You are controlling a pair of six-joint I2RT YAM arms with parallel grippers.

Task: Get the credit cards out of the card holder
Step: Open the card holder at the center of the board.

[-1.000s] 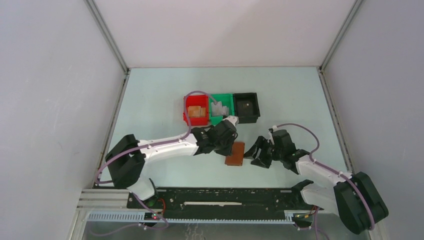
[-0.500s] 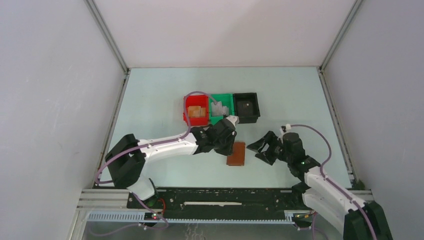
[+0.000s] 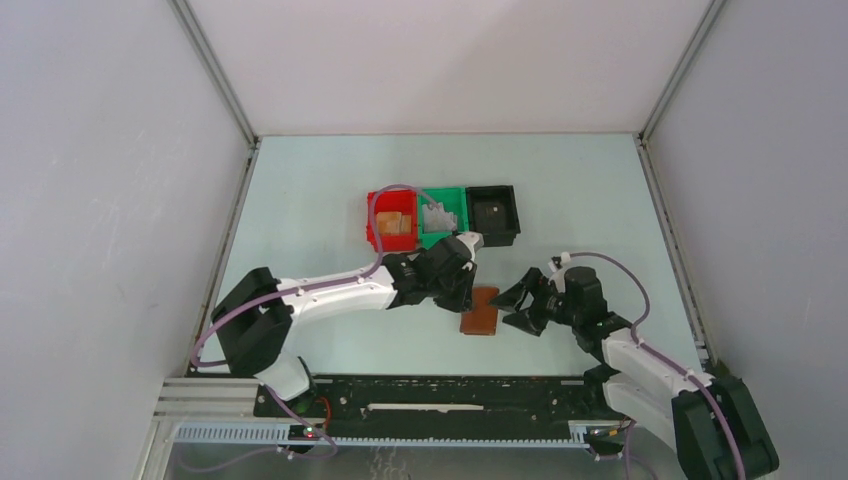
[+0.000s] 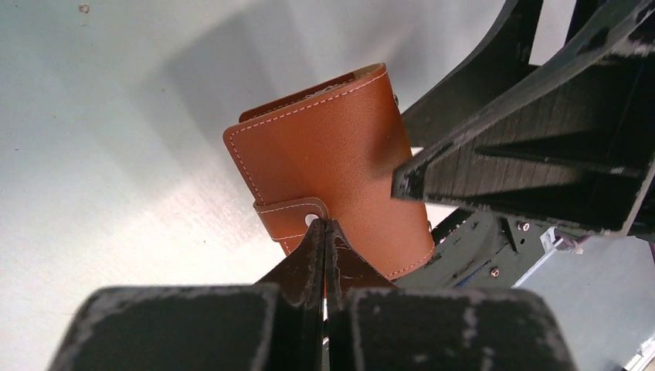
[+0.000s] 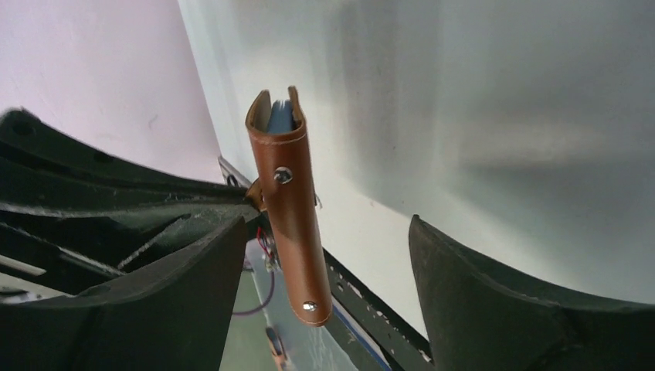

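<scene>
Left wrist: left gripper (image 4: 324, 229) pinches the card holder (image 4: 328, 147).

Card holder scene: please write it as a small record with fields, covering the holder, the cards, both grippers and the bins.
holder: card holder, brown, folded
cards: none seen outside the holder
left gripper: shut on the holder's side tab
right gripper: open, one finger on each side of the holder
bins: red bin, green bin, black bin, in a row
red bin holds: tan blocks
task state: cards not yet out
</scene>
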